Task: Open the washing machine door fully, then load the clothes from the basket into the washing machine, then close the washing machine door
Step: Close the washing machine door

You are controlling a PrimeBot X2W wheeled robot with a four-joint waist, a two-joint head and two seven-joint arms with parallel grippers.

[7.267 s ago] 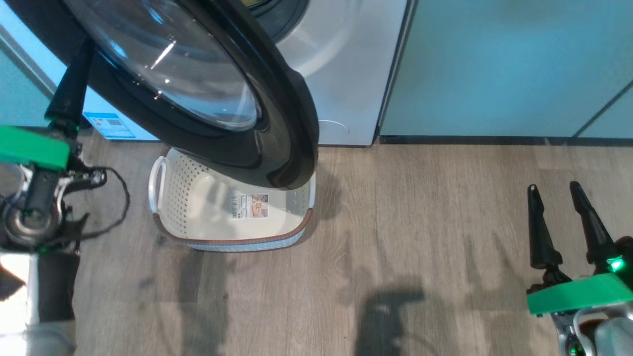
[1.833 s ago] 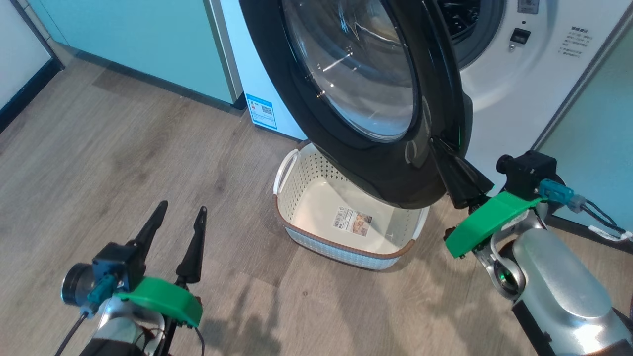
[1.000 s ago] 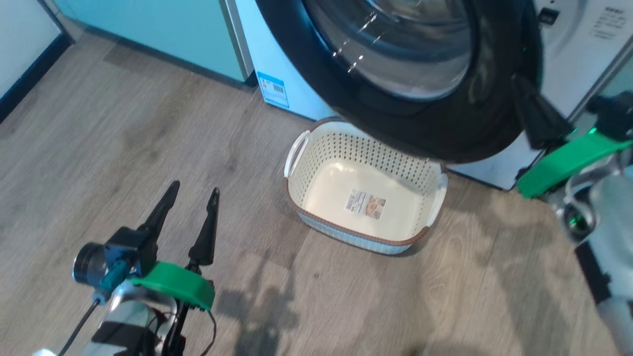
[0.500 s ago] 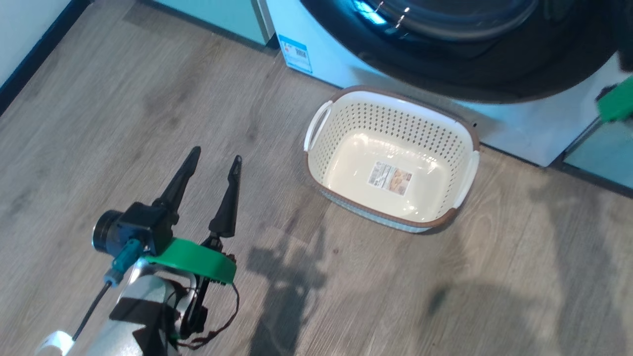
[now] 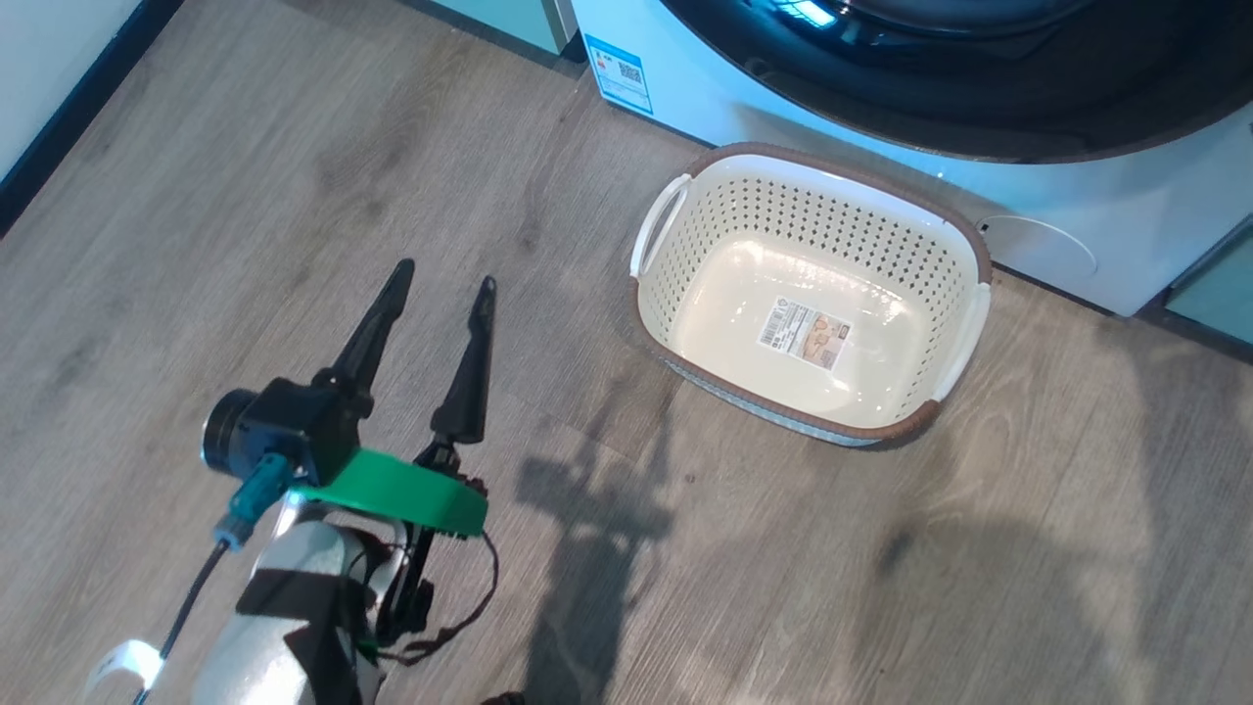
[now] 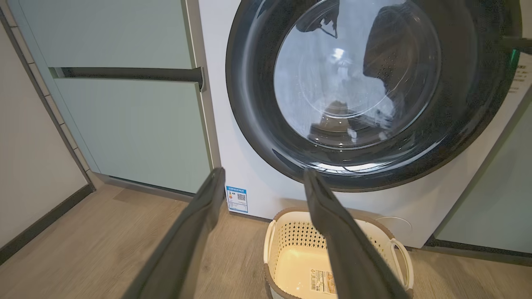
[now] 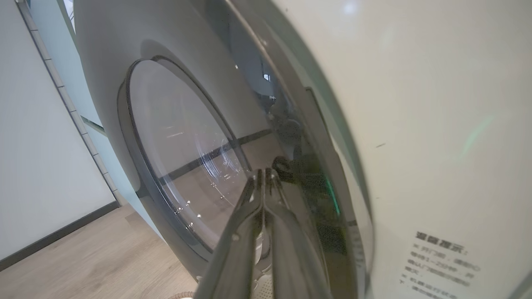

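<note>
The washing machine door [image 6: 257,124], black-rimmed with a glass centre, lies close against the white washing machine [image 6: 214,124]. In the right wrist view my right gripper [image 7: 263,172] is shut, its tips against the door [image 7: 178,137] near its black rim beside the machine front [image 7: 415,124]. The cream basket [image 5: 783,225] stands on the floor under the door [image 5: 930,117] and holds just its label. Left of the basket, my left gripper [image 5: 442,279] hovers open and empty. The wrist view of that gripper [image 6: 262,174] faces the door and basket [image 6: 291,249]. The clothes are out of view.
Pale green cabinets [image 6: 137,124] flank the machine on the left, another [image 6: 494,199] on the right. A white wall with a dark skirting [image 5: 59,108] runs along the far left. Wooden floor [image 5: 881,548] stretches in front of the basket.
The head camera has tilted down and swung, so the whole picture has shifted. The door has swung in towards the machine, uncovering the basket. The right arm has left the head view.
</note>
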